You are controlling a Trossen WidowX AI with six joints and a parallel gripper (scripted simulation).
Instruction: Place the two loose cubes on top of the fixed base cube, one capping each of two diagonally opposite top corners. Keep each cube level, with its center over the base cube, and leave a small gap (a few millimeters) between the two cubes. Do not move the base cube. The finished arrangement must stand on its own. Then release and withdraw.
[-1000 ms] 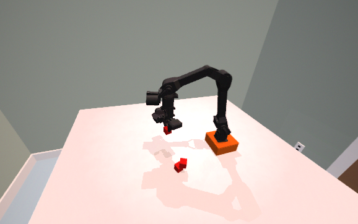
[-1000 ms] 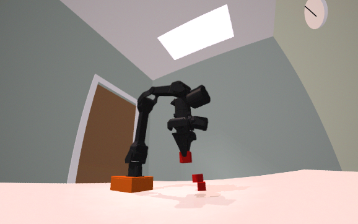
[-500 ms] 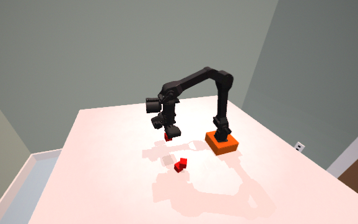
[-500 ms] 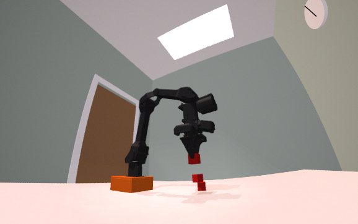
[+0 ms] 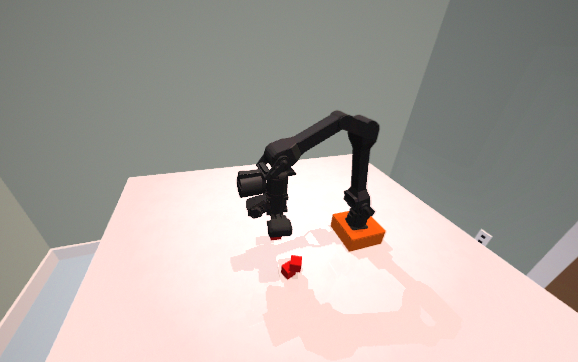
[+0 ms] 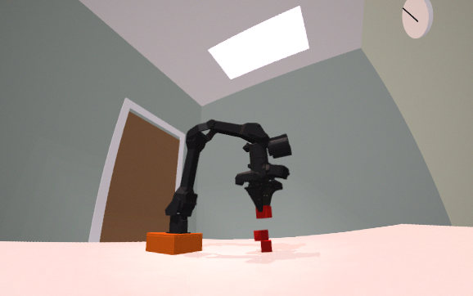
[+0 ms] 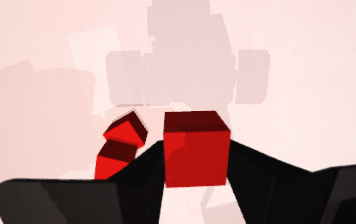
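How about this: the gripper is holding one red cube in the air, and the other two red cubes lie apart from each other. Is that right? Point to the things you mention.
Not quite: the upper loose cube [image 5: 296, 262] [image 6: 260, 235] [image 7: 109, 166] sits off-centre on the base cube [image 5: 287, 271] [image 6: 266, 246] [image 7: 125, 134], as the exterior view shows. The gripper [image 5: 276, 235] [image 6: 263, 207] [image 7: 193, 146] does hold one red cube [image 5: 275, 238] [image 6: 264, 212] [image 7: 196, 160] in the air.

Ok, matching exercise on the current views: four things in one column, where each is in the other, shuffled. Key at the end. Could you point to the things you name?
1. held cube [image 6: 263, 212] [image 7: 196, 159]
2. upper stacked cube [image 5: 296, 263] [image 6: 261, 235]
3. base cube [image 5: 287, 270] [image 6: 266, 246]
4. orange block [image 5: 350, 241] [image 6: 173, 244]

A. on the table, with a cube overhanging its top
B. under the foot of the arm
C. between the fingers of the hand [image 6: 263, 208], off the table
D. resting on another cube, offset to one side

Pairs: 1-C, 2-D, 3-A, 4-B
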